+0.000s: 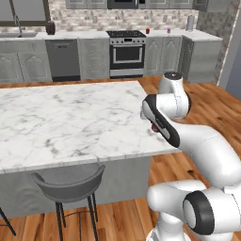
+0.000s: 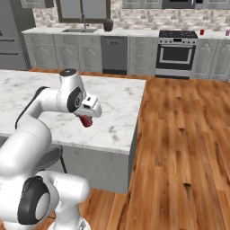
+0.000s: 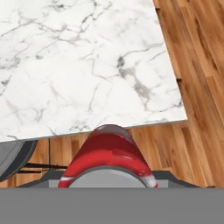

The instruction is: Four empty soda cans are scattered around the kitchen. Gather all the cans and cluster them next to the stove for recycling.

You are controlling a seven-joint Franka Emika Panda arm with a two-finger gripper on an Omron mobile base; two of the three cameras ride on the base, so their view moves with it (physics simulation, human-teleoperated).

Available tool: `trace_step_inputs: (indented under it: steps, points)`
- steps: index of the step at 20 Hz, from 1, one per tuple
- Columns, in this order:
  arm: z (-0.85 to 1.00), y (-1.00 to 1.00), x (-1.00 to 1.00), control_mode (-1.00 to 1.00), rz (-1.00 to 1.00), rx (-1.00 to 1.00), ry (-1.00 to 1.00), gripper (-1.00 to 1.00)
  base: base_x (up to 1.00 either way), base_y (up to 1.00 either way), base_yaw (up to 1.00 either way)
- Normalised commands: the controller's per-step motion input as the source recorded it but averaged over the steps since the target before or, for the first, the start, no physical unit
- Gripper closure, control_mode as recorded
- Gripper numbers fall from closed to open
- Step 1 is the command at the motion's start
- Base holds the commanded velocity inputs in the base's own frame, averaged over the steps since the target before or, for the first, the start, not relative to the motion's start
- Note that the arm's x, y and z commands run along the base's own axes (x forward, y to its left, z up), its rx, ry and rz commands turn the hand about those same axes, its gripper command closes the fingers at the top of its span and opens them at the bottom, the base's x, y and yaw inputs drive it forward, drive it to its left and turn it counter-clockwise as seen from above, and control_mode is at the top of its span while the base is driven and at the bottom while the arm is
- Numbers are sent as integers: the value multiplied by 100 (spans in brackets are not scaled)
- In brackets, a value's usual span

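Hand [image 2: 86, 119] clamped on a small red cylindrical soda can [image 2: 85, 120], carried over the white marble tabletop [image 1: 70, 117] near its corner. Stainless steel stove [image 1: 126, 52] lies well apart, straight ahead across the wood floor [image 2: 179, 134]; another red can [image 1: 147, 31] stands just beside it, I judge.

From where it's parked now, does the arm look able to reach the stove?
Probably not. The stove stands against the far wall across open wood floor, and the gripper, shut on a soda can, hangs over the island.
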Motion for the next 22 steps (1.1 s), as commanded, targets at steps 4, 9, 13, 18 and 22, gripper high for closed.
trace_step_inputs:
  steps: [4,9,13,18,22]
  points:
    - [4,0,-4,100,0,0,-1,100,-18,0,0]
    - [0,0,0,100,0,0,0,100,-41,-15,13]
    - [0,0,0,100,0,0,0,100,-33,-15,21]
    - [0,0,0,100,0,0,0,100,-18,-24,17]
    - [0,0,0,100,0,0,0,100,-2,-84,4]
